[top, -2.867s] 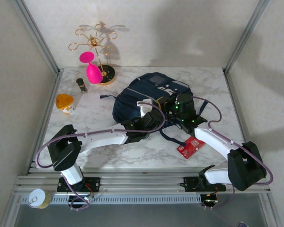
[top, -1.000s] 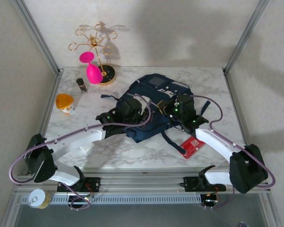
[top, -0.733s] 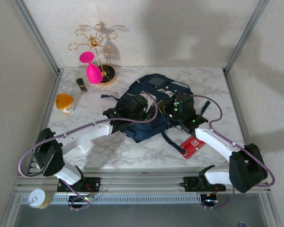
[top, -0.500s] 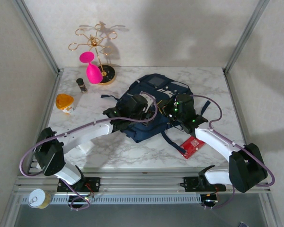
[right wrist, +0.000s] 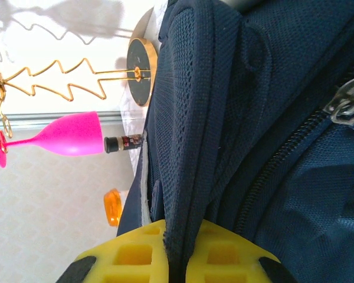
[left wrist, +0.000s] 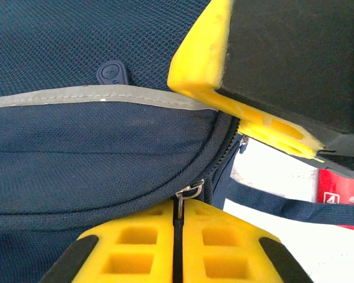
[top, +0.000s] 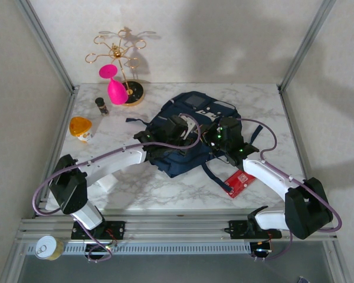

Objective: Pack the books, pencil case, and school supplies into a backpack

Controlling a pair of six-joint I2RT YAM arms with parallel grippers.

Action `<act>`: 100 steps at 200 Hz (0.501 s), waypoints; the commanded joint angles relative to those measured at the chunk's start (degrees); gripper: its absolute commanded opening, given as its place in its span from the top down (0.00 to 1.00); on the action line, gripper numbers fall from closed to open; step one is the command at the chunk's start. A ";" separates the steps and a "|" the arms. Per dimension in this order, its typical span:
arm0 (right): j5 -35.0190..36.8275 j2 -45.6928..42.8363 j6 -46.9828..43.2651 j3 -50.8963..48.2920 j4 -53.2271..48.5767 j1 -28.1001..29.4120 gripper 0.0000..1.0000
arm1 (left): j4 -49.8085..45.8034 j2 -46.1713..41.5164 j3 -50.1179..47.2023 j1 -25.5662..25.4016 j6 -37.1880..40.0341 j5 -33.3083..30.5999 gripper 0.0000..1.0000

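Left wrist: has the left gripper [left wrist: 178, 215] clamped shut on the zipper pull [left wrist: 189, 190] of the backpack [left wrist: 76, 159], presumably to draw the zip open.

Right wrist: has the right gripper [right wrist: 176, 233] pinched closed on a fabric ridge of the backpack, probably bracing it against that pull.

Top external: puts the backpack in the middle of the bench [top: 165, 188] beneath both grippers, with the school supplies [top: 238, 181] just beside the right arm.

Navy backpack [top: 178, 164], red packet [top: 238, 182], white-marbled table [top: 165, 190]

A white 4 can be read on the red packet [left wrist: 342, 186]; the pale patches on the backpack [top: 178, 164] are illegible.
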 commanded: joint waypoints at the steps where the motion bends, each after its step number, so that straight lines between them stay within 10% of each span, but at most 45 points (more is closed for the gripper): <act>1: -0.83 -1.17 -1.67 3.16 5.03 -0.02 1.00 | -0.19 -1.07 0.98 0.14 1.47 -1.18 1.00; 100: -16.21 6.71 -12.12 12.76 -3.66 -10.38 1.00 | -3.93 -10.94 -10.98 8.27 7.63 1.31 1.00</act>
